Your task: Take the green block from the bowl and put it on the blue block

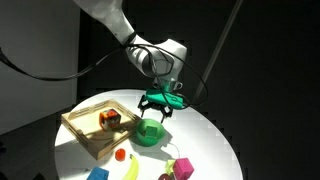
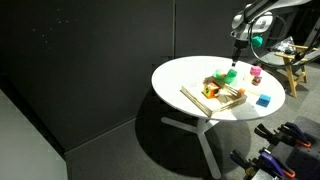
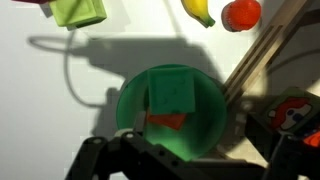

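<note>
The jaws stand spread wide with nothing between them; in the wrist view their dark fingers (image 3: pixel 98 162) frame the lower edge of the picture on either side of the bowl (image 3: pixel 132 112), and in an exterior view they hang just above the bowl (image 1: pixel 150 135) without touching it. The green block (image 3: pixel 170 90) lies inside the bowl, near its middle, resting partly on a small orange-red piece (image 3: pixel 166 121) that shows under its near edge. The bowl stands on the round white worktop (image 1: pixel 215 140), just beside a corner of the square wooden tray (image 1: pixel 78 135), whose rail runs up the right side of the wrist view. The tray holds a red and orange item (image 1: pixel 108 120). Past the bowl in the wrist view lie a pale-green piece (image 3: pixel 80 12), a yellow banana (image 3: pixel 200 10) and a red-orange ball (image 3: pixel 240 14). The blue block (image 1: pixel 97 174) sits on the worktop well apart from the bowl, close to the worktop's edge, and shows in both exterior views. The magenta block (image 1: pixel 183 168) stands apart from both. The white arm (image 1: pixel 110 20) reaches down over the worktop from above.
</note>
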Controlling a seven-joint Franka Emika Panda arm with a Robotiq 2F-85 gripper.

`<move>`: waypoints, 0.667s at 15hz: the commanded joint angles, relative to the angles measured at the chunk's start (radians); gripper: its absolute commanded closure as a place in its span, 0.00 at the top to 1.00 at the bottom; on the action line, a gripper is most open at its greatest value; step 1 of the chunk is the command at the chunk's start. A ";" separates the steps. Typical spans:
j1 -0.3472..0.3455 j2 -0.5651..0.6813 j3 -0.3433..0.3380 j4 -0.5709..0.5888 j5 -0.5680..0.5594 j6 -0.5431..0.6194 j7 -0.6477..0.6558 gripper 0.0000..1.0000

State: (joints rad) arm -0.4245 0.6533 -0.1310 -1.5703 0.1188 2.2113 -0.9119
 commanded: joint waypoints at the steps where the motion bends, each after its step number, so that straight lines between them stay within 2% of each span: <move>1: -0.029 0.055 0.025 0.085 -0.001 -0.020 -0.005 1.00; 10: -0.050 0.126 0.034 0.167 -0.006 -0.028 -0.008 1.00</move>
State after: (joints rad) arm -0.4468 0.7478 -0.1197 -1.4638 0.1188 2.2099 -0.9119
